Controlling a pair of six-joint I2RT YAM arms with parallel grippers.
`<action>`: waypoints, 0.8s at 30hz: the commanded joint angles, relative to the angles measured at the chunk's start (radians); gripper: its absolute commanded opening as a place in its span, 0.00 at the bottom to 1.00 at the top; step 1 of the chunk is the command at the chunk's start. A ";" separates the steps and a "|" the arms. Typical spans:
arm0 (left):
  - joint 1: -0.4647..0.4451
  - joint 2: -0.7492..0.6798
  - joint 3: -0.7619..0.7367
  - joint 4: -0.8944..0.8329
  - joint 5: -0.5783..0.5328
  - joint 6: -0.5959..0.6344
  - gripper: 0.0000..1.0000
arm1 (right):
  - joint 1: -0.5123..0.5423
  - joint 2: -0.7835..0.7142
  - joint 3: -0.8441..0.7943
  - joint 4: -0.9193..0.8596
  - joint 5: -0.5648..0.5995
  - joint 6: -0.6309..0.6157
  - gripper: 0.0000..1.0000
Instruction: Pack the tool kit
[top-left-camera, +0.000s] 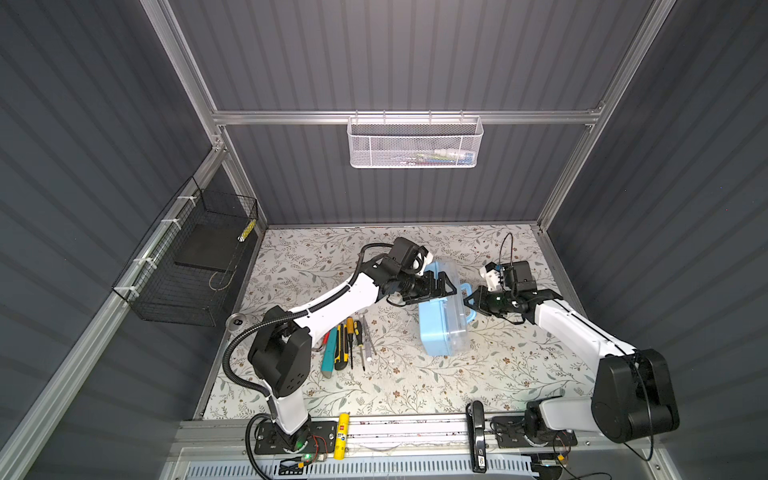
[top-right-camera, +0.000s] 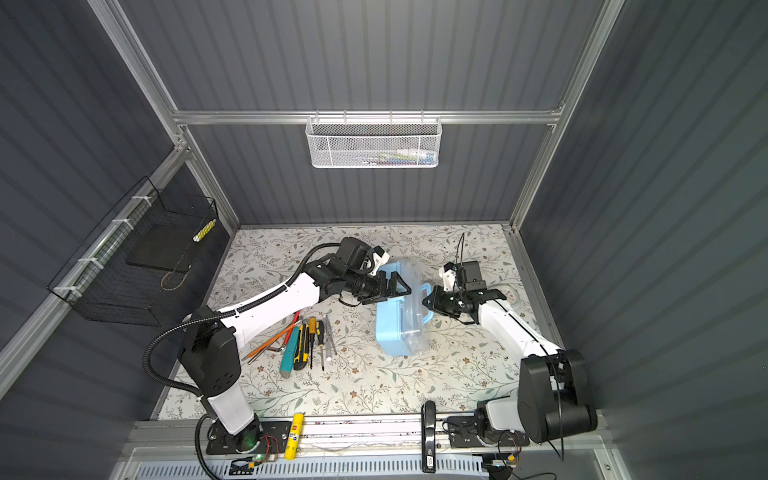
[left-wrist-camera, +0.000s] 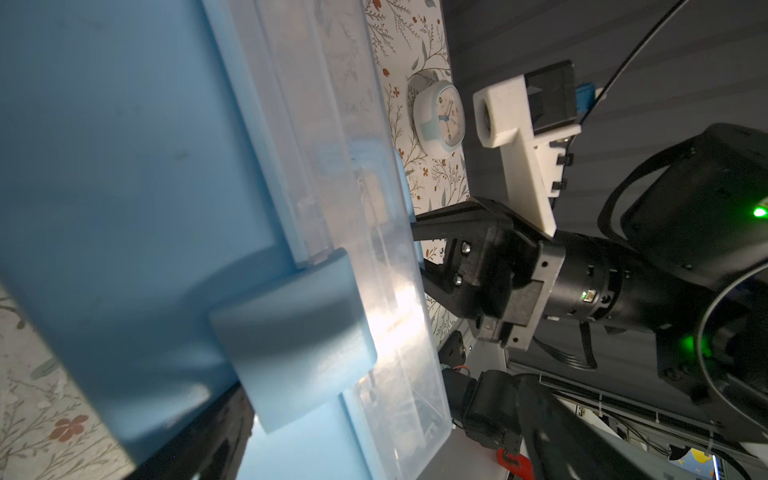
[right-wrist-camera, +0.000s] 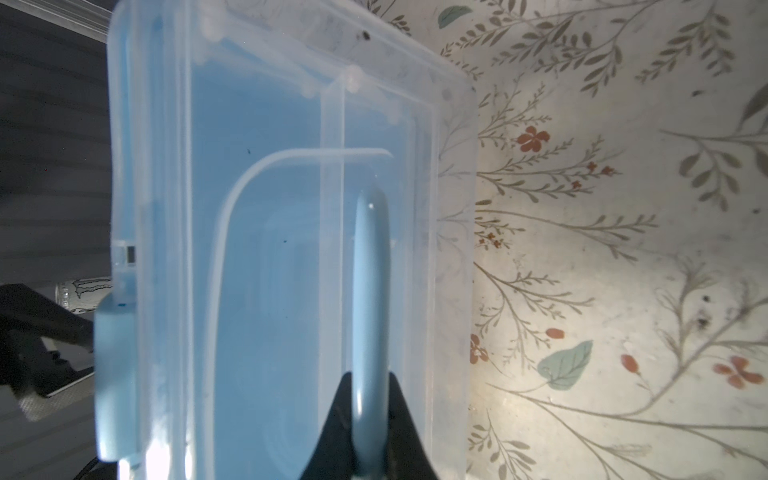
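The tool kit's light-blue box (top-left-camera: 436, 332) (top-right-camera: 392, 332) stands on its side mid-table, its clear lid (right-wrist-camera: 270, 208) closed and facing the right arm. My right gripper (top-left-camera: 467, 300) (right-wrist-camera: 370, 399) is shut on the box's light-blue handle (right-wrist-camera: 370, 270). My left gripper (top-left-camera: 446, 284) (top-right-camera: 401, 286) is open against the box's upper side, close to the blue latch (left-wrist-camera: 291, 324); I cannot tell whether it touches. Screwdrivers (top-left-camera: 350, 332), a yellow-black utility knife (top-left-camera: 341, 345) and orange hex keys (top-right-camera: 270, 345) lie in a row left of the box.
A white mesh basket (top-left-camera: 413, 143) hangs on the back rail and a black wire basket (top-left-camera: 187, 266) on the left wall. A can (top-left-camera: 237, 321) stands at the table's left edge, a small clock (left-wrist-camera: 440, 118) at the right. A yellow glue stick (top-left-camera: 341, 436) and a black stapler (top-left-camera: 478, 436) lie on the front rail.
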 joint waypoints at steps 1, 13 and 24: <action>-0.026 0.020 -0.097 0.093 0.067 -0.026 0.99 | 0.046 0.002 0.022 -0.008 -0.023 -0.041 0.00; -0.026 -0.032 -0.224 0.387 0.109 -0.080 0.99 | 0.077 0.001 0.054 -0.037 0.009 -0.057 0.00; -0.028 0.007 -0.172 0.419 0.178 -0.096 0.99 | 0.132 0.004 0.090 -0.115 0.121 -0.096 0.00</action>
